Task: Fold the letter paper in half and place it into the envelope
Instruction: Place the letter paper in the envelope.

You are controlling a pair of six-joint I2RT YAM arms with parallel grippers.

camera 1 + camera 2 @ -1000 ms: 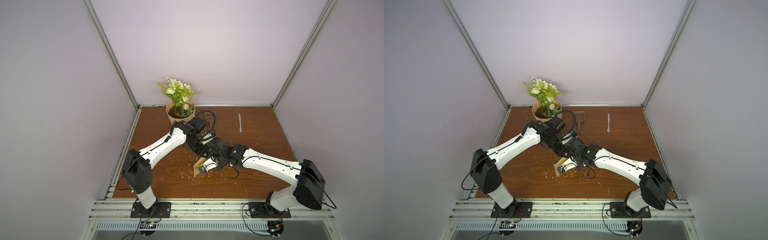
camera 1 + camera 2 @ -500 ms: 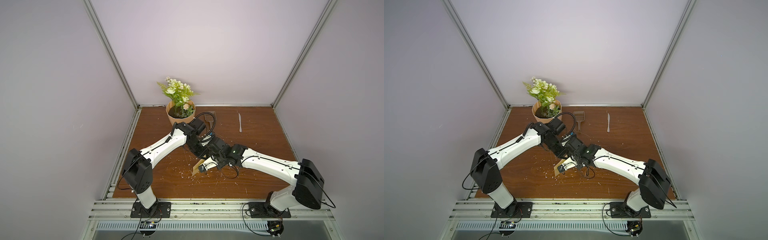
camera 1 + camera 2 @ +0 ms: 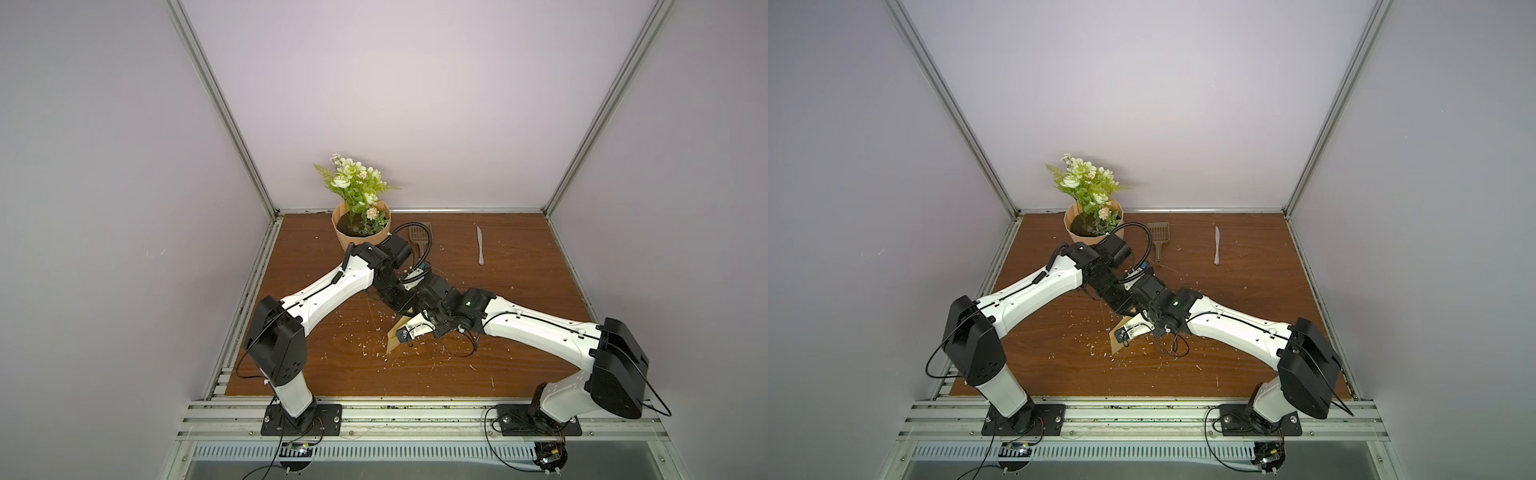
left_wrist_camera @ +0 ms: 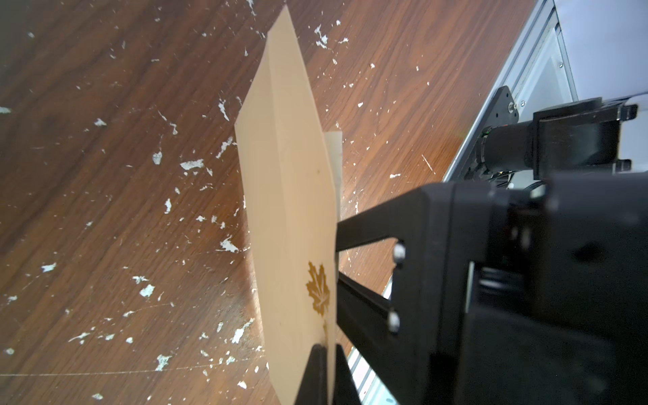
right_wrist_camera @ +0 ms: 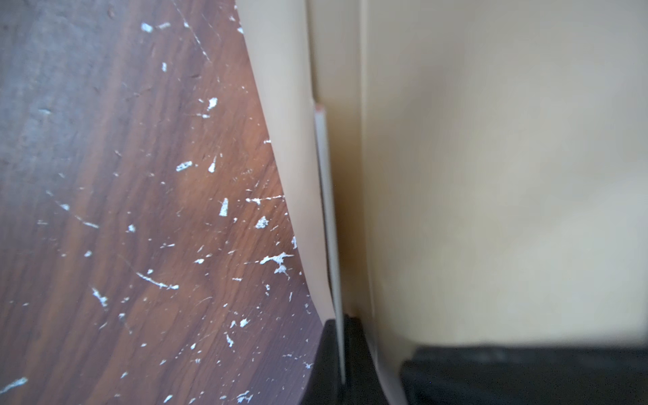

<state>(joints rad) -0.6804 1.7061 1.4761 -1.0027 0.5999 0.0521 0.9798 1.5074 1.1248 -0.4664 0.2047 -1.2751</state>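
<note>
Envelope (image 4: 287,196) held almost still, left fingers (image 4: 315,375) clamped on it, right fingers (image 5: 324,357) pinching letter paper (image 4: 333,154)

Pale lilac walls (image 3: 415,104) with aluminium corner posts (image 3: 223,108) enclose a dark wooden surface (image 3: 519,332) (flecked with white scraps (image 3: 365,352)), evenly lit.

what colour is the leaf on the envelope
Golden brown leaf on the envelope; left wrist view best.

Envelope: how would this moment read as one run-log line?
left jaws: shut on envelope | right jaws: shut on letter paper | envelope: held upright | paper: edge showing beside envelope
</note>
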